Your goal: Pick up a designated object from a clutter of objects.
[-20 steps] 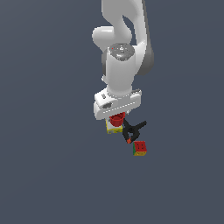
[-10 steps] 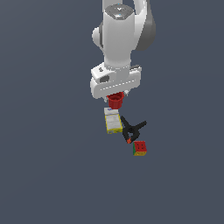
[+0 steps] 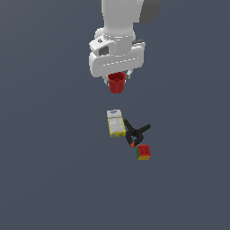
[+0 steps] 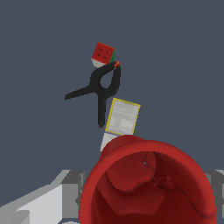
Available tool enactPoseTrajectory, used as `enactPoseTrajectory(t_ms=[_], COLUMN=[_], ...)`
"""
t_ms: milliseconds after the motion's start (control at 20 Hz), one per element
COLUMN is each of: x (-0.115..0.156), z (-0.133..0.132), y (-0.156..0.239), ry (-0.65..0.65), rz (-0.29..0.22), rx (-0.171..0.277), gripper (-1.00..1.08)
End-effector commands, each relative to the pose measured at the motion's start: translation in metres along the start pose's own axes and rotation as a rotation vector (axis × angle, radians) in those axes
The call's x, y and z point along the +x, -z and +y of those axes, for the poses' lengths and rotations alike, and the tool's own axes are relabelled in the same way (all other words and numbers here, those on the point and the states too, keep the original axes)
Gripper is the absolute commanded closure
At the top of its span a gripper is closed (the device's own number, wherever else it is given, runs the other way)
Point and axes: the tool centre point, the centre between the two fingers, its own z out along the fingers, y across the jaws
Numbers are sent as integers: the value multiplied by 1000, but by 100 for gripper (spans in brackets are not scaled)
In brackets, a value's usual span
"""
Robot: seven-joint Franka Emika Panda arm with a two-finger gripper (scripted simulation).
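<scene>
The small red cup (image 3: 117,83) hangs under my gripper (image 3: 117,77), well above the grey floor; the gripper is shut on it. In the wrist view the cup (image 4: 148,183) fills the near part of the picture, mouth toward the camera, and hides the fingertips. Below lie the other things of the clutter: the white-and-yellow flat box (image 3: 116,123), the black clamp with orange-red tips (image 3: 136,132) and the multicoloured puzzle cube (image 3: 143,152). They also show in the wrist view: box (image 4: 123,117), clamp (image 4: 102,87), cube (image 4: 103,54).
The box, clamp and cube lie close together in a short row on the plain grey floor (image 3: 54,170). The white arm (image 3: 119,27) stands above the cup.
The gripper has risen with the red cup, away from the box, clamp and cube, which have stayed where they were.
</scene>
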Motion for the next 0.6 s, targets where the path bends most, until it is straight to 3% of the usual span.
enactPoseTrajectory(t_ms=[0, 550], x=[-10, -29], z=[-2, -6], y=[15, 49], ry=[0, 0], rz=[0, -4], rx=[0, 0], gripper=[108, 108])
